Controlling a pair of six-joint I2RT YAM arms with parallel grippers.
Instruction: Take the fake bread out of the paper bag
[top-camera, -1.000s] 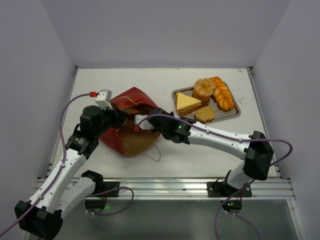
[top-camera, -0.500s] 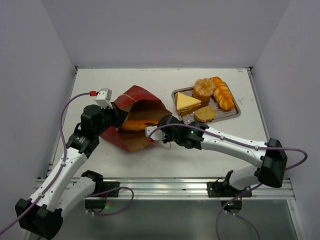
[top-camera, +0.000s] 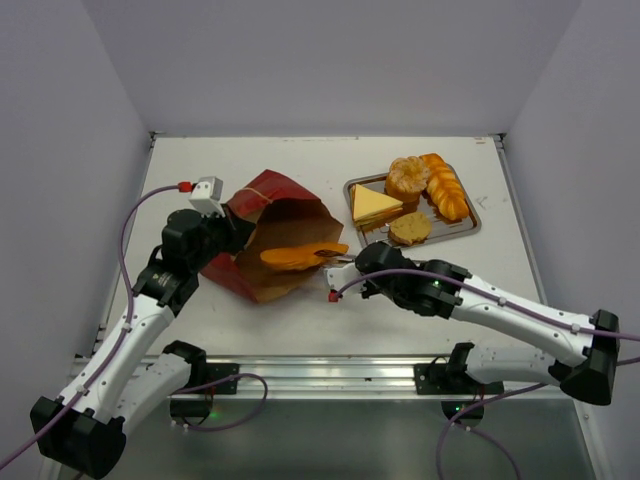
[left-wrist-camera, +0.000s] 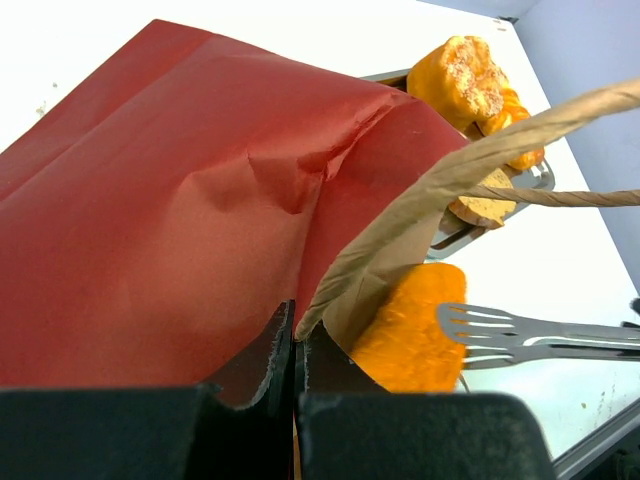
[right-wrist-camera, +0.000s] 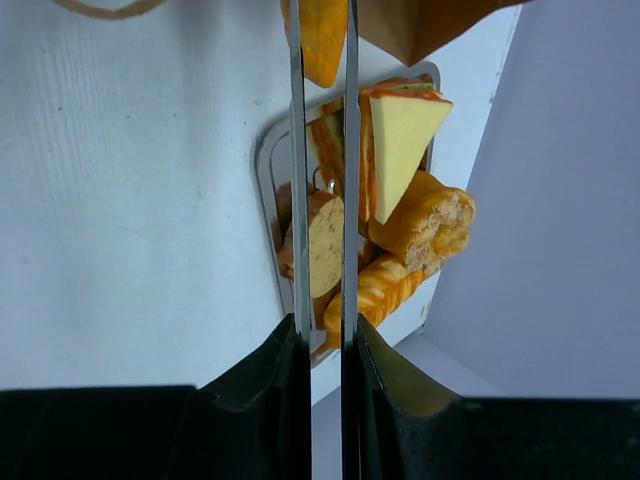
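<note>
The dark red paper bag (top-camera: 270, 205) lies on its side, mouth facing right. My left gripper (top-camera: 235, 232) is shut on the bag's upper rim, with the paper pinched between the fingers in the left wrist view (left-wrist-camera: 295, 340). My right gripper (top-camera: 368, 265) is shut on metal tongs (top-camera: 335, 262). The tongs pinch a long orange oval roll (top-camera: 300, 256) at the bag's mouth, half outside it. The roll (left-wrist-camera: 405, 330) and the slotted tong tip (left-wrist-camera: 500, 335) also show in the left wrist view. The tong blades (right-wrist-camera: 297, 200) run up to the roll (right-wrist-camera: 322, 35).
A shiny metal tray (top-camera: 470, 228) at the back right holds a pale yellow wedge (top-camera: 375, 205), a round bun (top-camera: 408, 178), a braided loaf (top-camera: 445, 187) and a small round bread (top-camera: 410, 228). A string handle (top-camera: 308, 310) loops up over the bag's upper rim.
My right arm has drawn back to the right. The tongs pulled the orange roll from deep inside the bag to its mouth. The bag's mouth stands more open. The left gripper has held still.
</note>
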